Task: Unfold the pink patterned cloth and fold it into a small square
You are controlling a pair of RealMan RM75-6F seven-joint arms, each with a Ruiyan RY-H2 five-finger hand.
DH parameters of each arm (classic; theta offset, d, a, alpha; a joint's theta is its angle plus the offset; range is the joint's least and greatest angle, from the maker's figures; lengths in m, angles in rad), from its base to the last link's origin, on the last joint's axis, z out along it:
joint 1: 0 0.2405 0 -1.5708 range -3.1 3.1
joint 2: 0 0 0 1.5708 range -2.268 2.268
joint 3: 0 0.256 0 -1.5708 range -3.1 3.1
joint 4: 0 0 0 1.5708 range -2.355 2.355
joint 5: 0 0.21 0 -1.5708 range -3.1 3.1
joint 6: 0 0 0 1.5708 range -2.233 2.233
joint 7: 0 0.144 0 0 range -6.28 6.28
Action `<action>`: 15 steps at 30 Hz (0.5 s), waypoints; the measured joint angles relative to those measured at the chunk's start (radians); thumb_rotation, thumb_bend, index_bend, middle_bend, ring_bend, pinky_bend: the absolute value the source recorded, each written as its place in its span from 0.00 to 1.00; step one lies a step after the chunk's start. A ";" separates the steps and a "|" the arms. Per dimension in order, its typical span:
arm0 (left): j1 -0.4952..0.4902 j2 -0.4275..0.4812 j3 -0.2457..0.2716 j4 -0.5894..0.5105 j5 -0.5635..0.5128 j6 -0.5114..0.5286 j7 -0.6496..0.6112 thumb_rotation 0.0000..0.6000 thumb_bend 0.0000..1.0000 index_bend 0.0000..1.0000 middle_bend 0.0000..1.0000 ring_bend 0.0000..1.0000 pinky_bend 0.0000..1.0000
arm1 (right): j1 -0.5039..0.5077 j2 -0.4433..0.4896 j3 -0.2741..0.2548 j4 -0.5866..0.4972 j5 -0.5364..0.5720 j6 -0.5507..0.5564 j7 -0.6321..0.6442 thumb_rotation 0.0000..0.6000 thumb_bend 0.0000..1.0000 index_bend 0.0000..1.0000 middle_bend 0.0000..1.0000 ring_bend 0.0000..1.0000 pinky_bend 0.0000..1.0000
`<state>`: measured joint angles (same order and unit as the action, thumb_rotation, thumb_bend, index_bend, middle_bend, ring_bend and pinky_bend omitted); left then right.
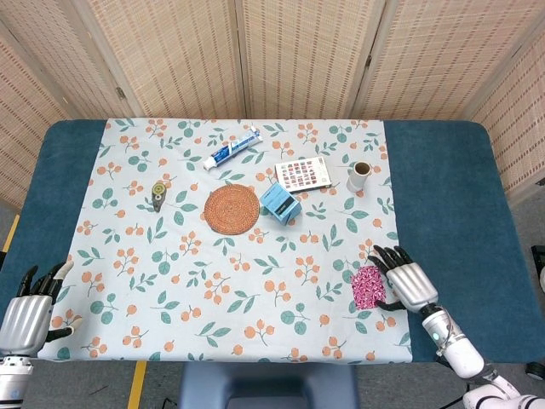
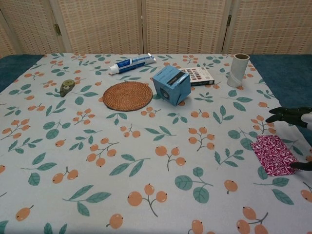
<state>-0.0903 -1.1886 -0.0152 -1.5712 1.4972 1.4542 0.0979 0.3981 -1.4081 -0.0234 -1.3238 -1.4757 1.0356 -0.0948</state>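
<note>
The pink patterned cloth (image 1: 368,287) (image 2: 274,155) lies folded as a small rectangle near the front right of the floral tablecloth (image 1: 170,256). My right hand (image 1: 404,281) (image 2: 291,114) hovers just right of it, fingers spread and holding nothing. Its thumb reaches toward the cloth's lower right corner; I cannot tell if it touches. In the chest view only the dark fingertips show at the right edge. My left hand (image 1: 25,313) hovers at the front left corner, off the tablecloth, fingers apart and empty.
Toward the back stand a toothpaste tube (image 1: 232,149), a round woven coaster (image 1: 232,209), a blue box (image 1: 279,202), a colour-swatch card (image 1: 304,172), a cardboard tube (image 1: 358,175) and a small green object (image 1: 158,194). Blue table cover (image 1: 451,196) flanks the tablecloth.
</note>
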 measured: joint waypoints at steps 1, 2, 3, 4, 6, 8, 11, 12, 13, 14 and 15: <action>0.000 0.000 0.000 0.000 0.000 0.000 -0.001 1.00 0.19 0.10 0.16 0.26 0.00 | 0.002 -0.003 0.000 0.002 0.000 -0.002 -0.001 0.74 0.26 0.09 0.00 0.00 0.00; 0.000 -0.001 0.000 0.001 0.000 -0.001 -0.001 1.00 0.19 0.10 0.16 0.26 0.00 | 0.004 -0.006 0.000 0.004 0.001 -0.005 -0.003 0.74 0.26 0.09 0.00 0.00 0.00; -0.001 -0.001 0.000 0.001 -0.001 -0.001 -0.002 1.00 0.19 0.10 0.16 0.26 0.00 | 0.005 -0.007 0.000 0.005 0.001 -0.007 -0.003 0.74 0.26 0.09 0.00 0.00 0.00; -0.001 -0.001 0.000 0.003 -0.002 -0.003 -0.002 1.00 0.19 0.10 0.16 0.26 0.00 | 0.006 -0.009 0.000 0.006 0.002 -0.008 -0.004 0.74 0.26 0.09 0.00 0.00 0.00; -0.001 -0.002 0.000 0.004 -0.004 -0.005 -0.003 1.00 0.19 0.10 0.16 0.26 0.00 | 0.008 -0.012 0.002 0.009 0.004 -0.011 -0.005 0.74 0.26 0.09 0.00 0.00 0.00; -0.003 -0.002 -0.001 0.004 -0.006 -0.008 -0.003 1.00 0.19 0.10 0.16 0.26 0.00 | 0.011 -0.016 0.005 0.013 0.008 -0.014 -0.006 0.74 0.26 0.08 0.00 0.00 0.00; -0.005 -0.002 -0.001 0.006 -0.005 -0.009 -0.004 1.00 0.19 0.10 0.17 0.26 0.00 | 0.020 -0.022 0.012 0.022 0.014 -0.023 -0.010 0.74 0.26 0.08 0.00 0.00 0.00; -0.005 -0.002 -0.001 0.006 -0.005 -0.009 -0.005 1.00 0.19 0.10 0.17 0.26 0.00 | 0.023 -0.024 0.014 0.024 0.015 -0.026 -0.011 0.74 0.26 0.08 0.00 0.00 0.00; -0.004 -0.003 -0.001 0.007 -0.006 -0.009 -0.006 1.00 0.19 0.10 0.17 0.26 0.00 | 0.026 -0.027 0.017 0.026 0.017 -0.028 -0.013 0.74 0.26 0.08 0.00 0.00 0.00; -0.004 -0.003 -0.001 0.007 -0.006 -0.009 -0.007 1.00 0.19 0.10 0.17 0.26 0.00 | 0.030 -0.030 0.020 0.030 0.020 -0.033 -0.015 0.74 0.26 0.08 0.00 0.00 0.00; -0.005 -0.003 -0.001 0.008 -0.007 -0.010 -0.007 1.00 0.19 0.10 0.17 0.26 0.00 | 0.033 -0.033 0.022 0.033 0.022 -0.036 -0.016 0.74 0.26 0.08 0.00 0.00 0.00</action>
<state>-0.0948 -1.1914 -0.0163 -1.5632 1.4903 1.4438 0.0912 0.4307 -1.4409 -0.0015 -1.2912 -1.4538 0.9999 -0.1109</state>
